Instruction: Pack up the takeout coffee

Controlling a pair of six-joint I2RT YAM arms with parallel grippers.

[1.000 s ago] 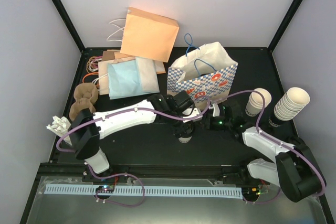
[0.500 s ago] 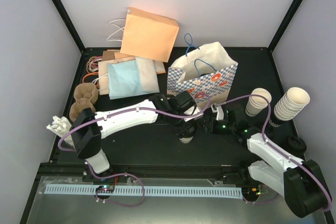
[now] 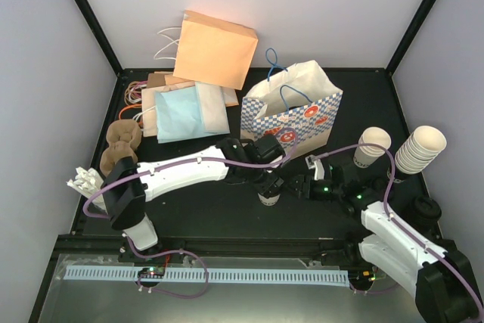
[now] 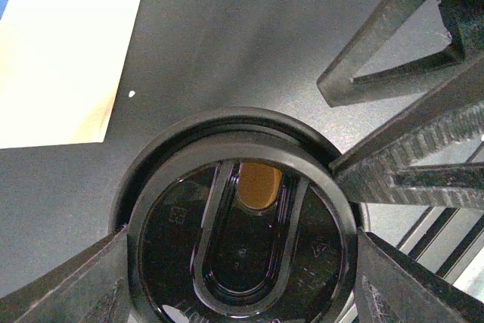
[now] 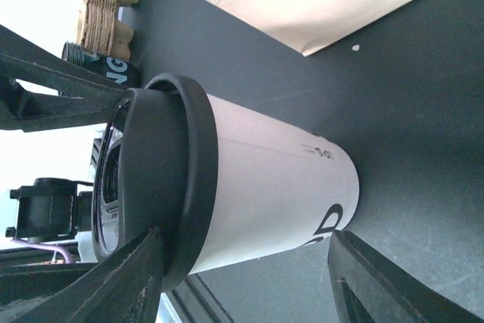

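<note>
My left arm runs across from the left, wrist bent straight down over the cup [image 5: 265,187]. My left gripper [image 4: 240,262] is closed on its black lid [image 4: 242,209], fingers touching the rim on both sides. My right arm lies low, pointing left. My right gripper [image 3: 293,186] is spread, just beside the cup. The cup stands upright on the table [image 3: 197,202], near the checked bag [image 3: 295,111].

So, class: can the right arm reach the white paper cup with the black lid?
Probably yes: the right gripper is open beside the white paper cup, nothing between; the left gripper grips only its black lid from above.
</note>
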